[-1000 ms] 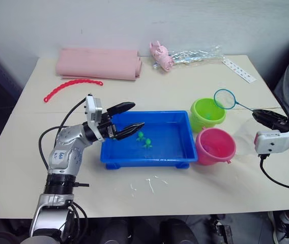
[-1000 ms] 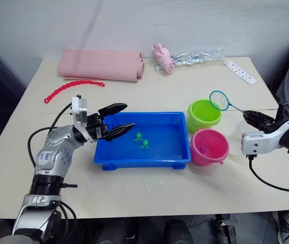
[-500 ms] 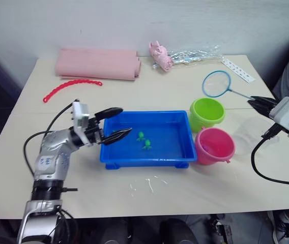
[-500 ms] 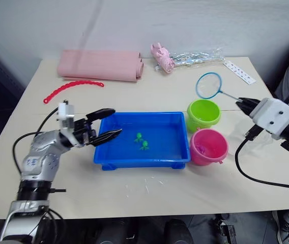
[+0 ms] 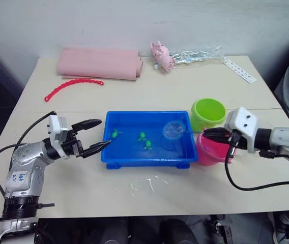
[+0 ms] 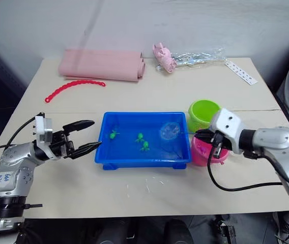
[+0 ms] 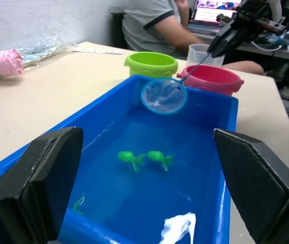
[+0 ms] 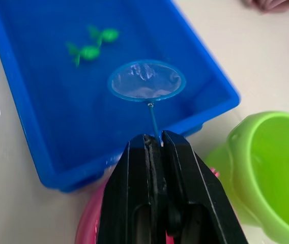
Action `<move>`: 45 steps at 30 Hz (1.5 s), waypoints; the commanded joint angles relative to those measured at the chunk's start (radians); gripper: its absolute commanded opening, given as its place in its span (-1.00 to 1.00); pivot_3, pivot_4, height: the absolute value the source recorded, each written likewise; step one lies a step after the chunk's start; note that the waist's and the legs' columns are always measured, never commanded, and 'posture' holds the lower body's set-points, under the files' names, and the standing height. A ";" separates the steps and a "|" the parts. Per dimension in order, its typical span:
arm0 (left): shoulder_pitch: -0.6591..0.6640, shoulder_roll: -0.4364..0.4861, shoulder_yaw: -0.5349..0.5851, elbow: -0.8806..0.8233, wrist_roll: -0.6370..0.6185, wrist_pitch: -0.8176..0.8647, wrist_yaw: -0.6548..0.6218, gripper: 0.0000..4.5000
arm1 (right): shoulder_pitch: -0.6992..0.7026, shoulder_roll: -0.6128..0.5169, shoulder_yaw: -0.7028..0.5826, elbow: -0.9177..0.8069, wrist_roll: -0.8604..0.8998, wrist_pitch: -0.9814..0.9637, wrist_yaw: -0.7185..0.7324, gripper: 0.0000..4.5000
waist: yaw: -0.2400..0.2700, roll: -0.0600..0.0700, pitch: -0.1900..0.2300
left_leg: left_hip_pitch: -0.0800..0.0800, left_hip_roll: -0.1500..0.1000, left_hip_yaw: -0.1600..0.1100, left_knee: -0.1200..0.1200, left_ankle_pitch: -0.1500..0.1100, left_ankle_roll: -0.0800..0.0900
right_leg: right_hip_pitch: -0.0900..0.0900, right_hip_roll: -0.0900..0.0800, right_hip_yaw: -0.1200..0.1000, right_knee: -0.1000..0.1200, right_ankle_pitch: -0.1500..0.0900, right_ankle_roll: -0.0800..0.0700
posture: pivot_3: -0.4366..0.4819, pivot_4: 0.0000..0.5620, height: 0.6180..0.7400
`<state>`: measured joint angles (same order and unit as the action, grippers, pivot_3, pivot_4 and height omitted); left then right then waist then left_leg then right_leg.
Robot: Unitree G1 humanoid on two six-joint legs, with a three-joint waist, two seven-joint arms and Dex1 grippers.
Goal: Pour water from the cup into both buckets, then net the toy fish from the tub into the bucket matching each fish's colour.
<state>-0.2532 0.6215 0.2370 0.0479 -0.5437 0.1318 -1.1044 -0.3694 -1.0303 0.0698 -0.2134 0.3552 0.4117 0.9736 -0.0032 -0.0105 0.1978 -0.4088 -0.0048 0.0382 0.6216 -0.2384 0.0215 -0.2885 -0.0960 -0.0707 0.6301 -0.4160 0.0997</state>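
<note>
Over the right end of the blue tub (image 5: 147, 158), the right gripper (image 8: 156, 144) is clamped on the thin handle of a small round net (image 8: 146, 80), whose hoop hangs above the water just apart from the green toy fish (image 5: 144, 141) lying near the tub's middle. Just beside the tub's left rim, the left gripper (image 5: 94, 135) hovers with its two black fingers spread and nothing between them, while the lime green bucket (image 5: 208, 113) and the pink bucket (image 6: 203, 151) stand by the tub's right end, and the clear cup (image 7: 199, 52) sits past them.
</note>
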 commanded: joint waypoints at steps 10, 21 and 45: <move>0.026 0.025 0.019 -0.062 -0.009 0.002 0.025 0.99 | -0.161 0.127 0.174 0.050 -0.110 0.046 0.133 -1.00 | -0.001 0.000 0.000 | 0.000 0.000 0.000 0.000 0.000 0.000 | -0.001 0.000 0.000 0.001 0.000 0.000 | -0.05 -0.47 1.00; 0.051 0.044 0.020 -0.071 -0.013 0.022 0.020 0.99 | -0.142 0.248 0.127 0.068 -0.075 0.061 0.115 -1.00 | -0.001 0.000 0.000 | 0.000 0.000 0.000 0.000 0.000 -0.001 | -0.001 0.000 0.000 0.002 0.000 0.000 | -0.05 -0.47 1.00; 0.006 0.084 0.017 -0.033 -0.006 0.025 -0.032 0.99 | -0.103 0.272 -0.004 0.138 0.044 -0.044 0.236 -1.00 | -0.001 0.000 0.000 | 0.000 0.000 0.000 0.000 0.000 -0.001 | -0.001 0.000 0.000 0.002 0.000 0.000 | -0.05 -0.47 1.00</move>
<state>-0.2325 0.6888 0.2353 0.0171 -0.5437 0.1652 -1.1282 -0.4723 -0.7457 0.1133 -0.0481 0.3598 0.3726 1.1923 -0.0040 -0.0101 0.1983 -0.4085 -0.0048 0.0382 0.6216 -0.2386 0.0206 -0.2894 -0.0958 -0.0707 0.6319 -0.4160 0.0997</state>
